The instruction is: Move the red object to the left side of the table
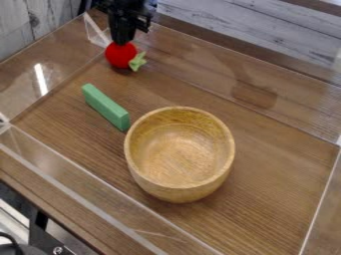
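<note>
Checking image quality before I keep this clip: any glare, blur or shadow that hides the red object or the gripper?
Camera view: soft, low in detail overall; pale glare streaks on the clear walls and a sheen on the table at far left and right. The red object reads clearly; the dark gripper directly above it blurs into one mass, so its jaws are hard to read. The wooden bowl and green block are evenly lit.

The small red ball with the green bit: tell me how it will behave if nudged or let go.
The small round red ball with a green bit looks rounded, so it may roll on the smooth wood-grain table. The green bit might check that roll. It is far smaller than the wooden bowl, so probably light.
</note>
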`<control>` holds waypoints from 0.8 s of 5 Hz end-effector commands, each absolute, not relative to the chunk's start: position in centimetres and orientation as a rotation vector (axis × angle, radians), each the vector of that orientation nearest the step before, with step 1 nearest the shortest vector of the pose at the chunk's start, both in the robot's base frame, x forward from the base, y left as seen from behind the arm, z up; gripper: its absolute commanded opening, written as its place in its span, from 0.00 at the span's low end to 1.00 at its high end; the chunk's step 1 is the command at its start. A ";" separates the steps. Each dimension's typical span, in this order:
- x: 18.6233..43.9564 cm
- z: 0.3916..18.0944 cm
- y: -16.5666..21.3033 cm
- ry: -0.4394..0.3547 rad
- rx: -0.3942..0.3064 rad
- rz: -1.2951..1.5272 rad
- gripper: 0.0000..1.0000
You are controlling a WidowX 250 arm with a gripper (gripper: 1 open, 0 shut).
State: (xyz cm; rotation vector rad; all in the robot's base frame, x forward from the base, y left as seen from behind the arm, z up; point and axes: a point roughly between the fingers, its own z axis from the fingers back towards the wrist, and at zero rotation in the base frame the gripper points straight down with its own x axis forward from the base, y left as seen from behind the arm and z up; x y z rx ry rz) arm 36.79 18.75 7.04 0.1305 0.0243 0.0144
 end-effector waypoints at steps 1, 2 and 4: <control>37.3 9.5 20.0 -0.026 0.151 0.046 1.00; 36.5 9.1 20.2 -0.023 0.142 0.030 1.00; 35.5 8.8 20.3 -0.024 0.122 -0.006 1.00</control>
